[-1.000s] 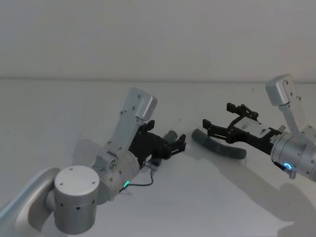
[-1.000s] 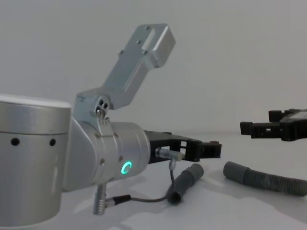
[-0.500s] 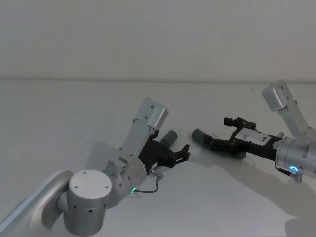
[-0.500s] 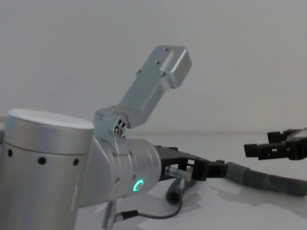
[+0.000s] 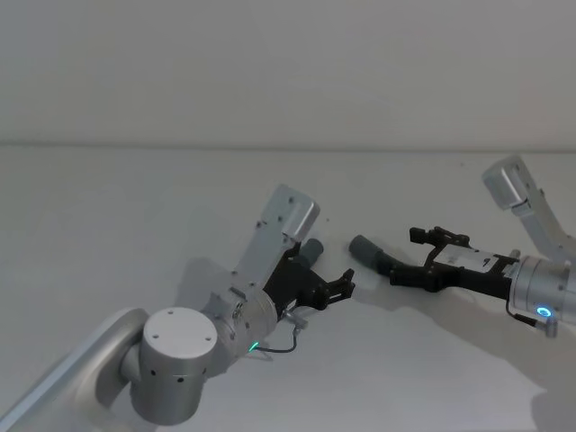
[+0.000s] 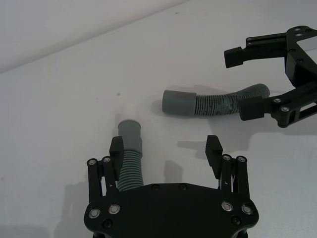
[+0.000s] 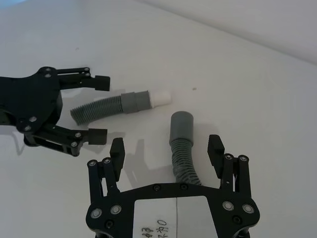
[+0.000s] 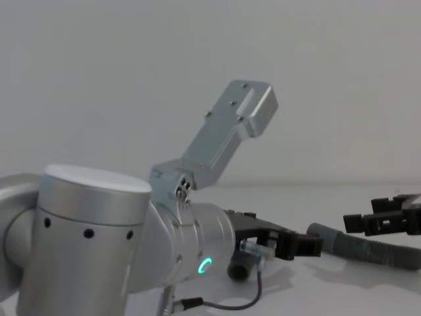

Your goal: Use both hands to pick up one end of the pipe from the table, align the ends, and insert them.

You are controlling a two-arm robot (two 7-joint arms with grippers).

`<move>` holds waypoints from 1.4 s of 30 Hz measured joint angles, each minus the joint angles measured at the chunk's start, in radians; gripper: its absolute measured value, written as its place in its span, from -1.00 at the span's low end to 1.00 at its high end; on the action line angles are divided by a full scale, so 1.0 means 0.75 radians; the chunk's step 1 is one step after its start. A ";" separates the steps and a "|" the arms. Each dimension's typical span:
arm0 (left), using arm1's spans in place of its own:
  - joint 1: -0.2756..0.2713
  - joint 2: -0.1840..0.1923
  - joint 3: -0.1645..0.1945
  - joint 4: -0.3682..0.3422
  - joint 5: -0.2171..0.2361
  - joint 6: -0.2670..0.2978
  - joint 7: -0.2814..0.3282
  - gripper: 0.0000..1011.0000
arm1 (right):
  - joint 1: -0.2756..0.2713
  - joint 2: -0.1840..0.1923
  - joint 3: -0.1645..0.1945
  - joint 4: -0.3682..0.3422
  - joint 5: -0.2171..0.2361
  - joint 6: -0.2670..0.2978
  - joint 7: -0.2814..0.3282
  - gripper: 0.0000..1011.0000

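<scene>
**Both grippers down over the pipe ends, nothing gripped yet**

Versus a second ago, we have both arms lower and further in. The right gripper (image 5: 407, 256) was riding above the pipe (image 7: 182, 159). Now its open jaws are lower but still above the hose just behind the plain cuff (image 7: 181, 126). The left gripper (image 6: 165, 148) has slid forward over the other piece, jaws spread wide. There the hose runs close along one finger rather than centred, and the white-tipped cuff (image 6: 130, 131) pokes out past the fingertips.

We read this as pre-grasp reached on both sides, with lowering further the next step. The left grip is off-centre, so closing will likely shove the hose sideways before it clamps.

The pipe lies flat on the table (image 5: 135, 207) in two separate pieces. Their cuffed ends sit near each other between the grippers, apart and pointing at different angles, so they are not aligned yet. The far part of each piece runs out under a gripper.

Materials:
- **Hose:** thin, grey and ribbed, and already curved, so we expect it to flex when lifted.
- **Cuffs:** smooth cylinders. One steps down to a narrower white tip; the other is plain and darker, presumably the socket.
- **Fingers:** black skeletal plastic.
- **Table:** matte white.

We expect the ribs to give better purchase than the smooth cuffs.
</scene>
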 joint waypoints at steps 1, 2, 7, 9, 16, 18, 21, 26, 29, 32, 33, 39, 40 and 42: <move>-0.001 -0.001 0.000 0.006 0.001 -0.001 -0.001 0.98 | 0.005 0.001 -0.005 0.010 0.002 -0.001 0.012 0.98; -0.004 -0.004 0.001 0.015 0.003 -0.004 -0.003 0.98 | 0.010 0.002 -0.010 0.019 0.004 -0.003 0.021 0.98; -0.011 -0.013 -0.001 0.041 0.009 -0.013 -0.006 0.98 | 0.025 0.002 -0.027 0.054 0.009 -0.011 0.049 0.98; -0.014 -0.018 -0.003 0.055 0.012 -0.016 -0.007 0.98 | 0.029 0.002 -0.032 0.061 0.010 -0.013 0.054 0.98; -0.024 -0.031 -0.014 0.090 0.018 -0.030 -0.007 0.98 | 0.048 0.001 -0.054 0.091 0.014 -0.016 0.075 0.98; -0.027 -0.034 -0.017 0.099 0.021 -0.032 -0.008 0.98 | 0.053 0.001 -0.060 0.098 0.015 -0.016 0.080 0.98; -0.030 -0.039 -0.021 0.109 0.023 -0.036 -0.008 0.98 | 0.059 0.000 -0.066 0.107 0.016 -0.016 0.082 0.98; -0.034 -0.045 -0.026 0.122 0.028 -0.042 -0.010 0.98 | 0.068 -0.003 -0.074 0.119 0.017 -0.022 0.083 0.98; -0.036 -0.049 -0.028 0.130 0.031 -0.045 -0.012 0.98 | 0.073 -0.004 -0.079 0.127 0.017 -0.028 0.082 0.98; -0.038 -0.052 -0.030 0.137 0.035 -0.048 -0.013 0.98 | 0.079 -0.006 -0.086 0.134 0.016 -0.033 0.080 0.98; -0.039 -0.053 -0.030 0.139 0.035 -0.049 -0.014 0.98 | 0.080 -0.006 -0.087 0.135 0.016 -0.034 0.079 0.98; -0.043 -0.058 -0.032 0.153 0.043 -0.050 -0.018 0.98 | 0.091 -0.007 -0.103 0.148 0.006 -0.044 0.070 0.98; -0.043 -0.059 -0.032 0.156 0.045 -0.050 -0.020 0.98 | 0.093 -0.008 -0.108 0.150 0.003 -0.045 0.068 0.98; -0.045 -0.060 -0.032 0.161 0.048 -0.050 -0.021 0.98 | 0.096 -0.008 -0.112 0.152 -0.001 -0.048 0.065 0.98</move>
